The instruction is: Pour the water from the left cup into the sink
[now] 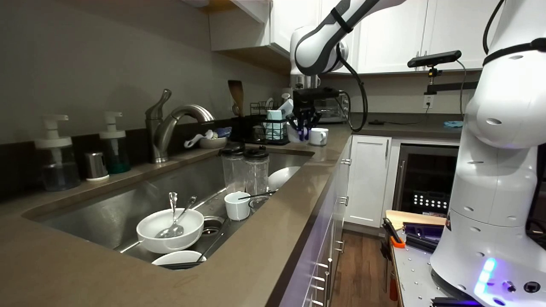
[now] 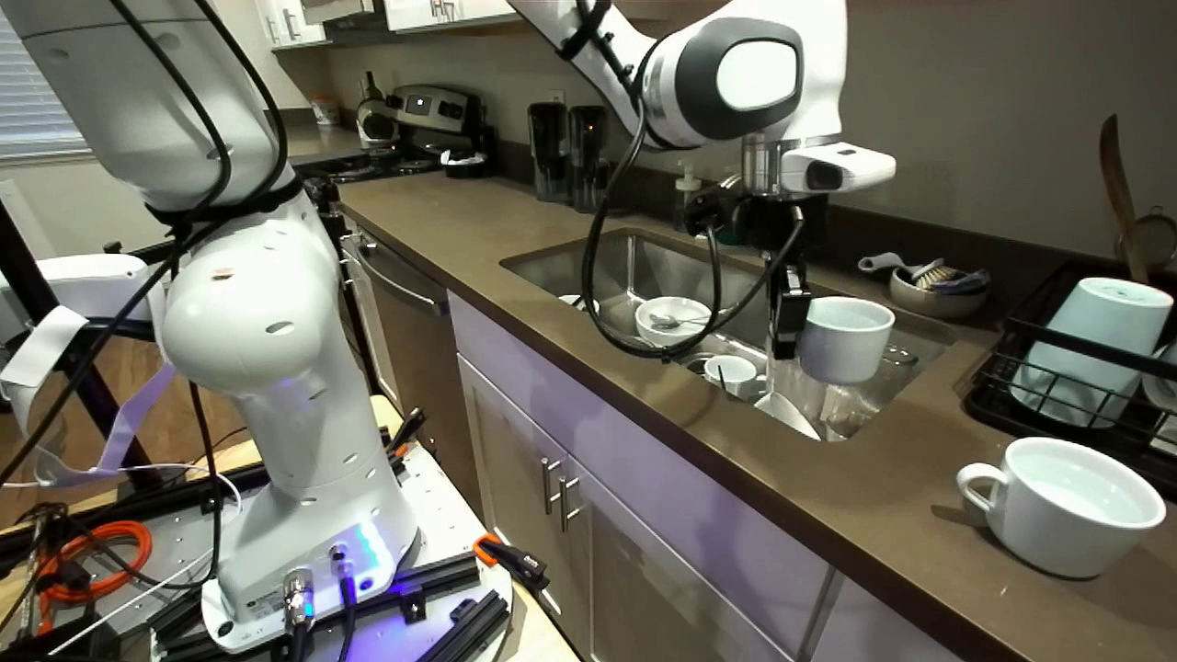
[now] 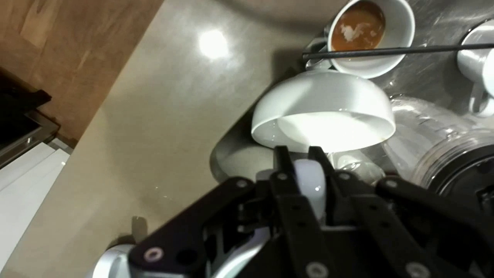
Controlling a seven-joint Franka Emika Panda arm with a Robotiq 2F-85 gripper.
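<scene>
Gripper (image 3: pixel 299 152) clamped on left cup (image 2: pixel 846 357) | cup mostly hidden in wrist view | contents indistinct | sink (image 2: pixel 662 265) partly blocked

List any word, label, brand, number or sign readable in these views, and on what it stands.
No text is readable in any view.
Robot base: what looks like small print, too small to read.
Stove display: lit, too small to read.
Clear jar: faint marks on its wall, too blurred to read.
White cup in the tool: no writing visible.
</scene>
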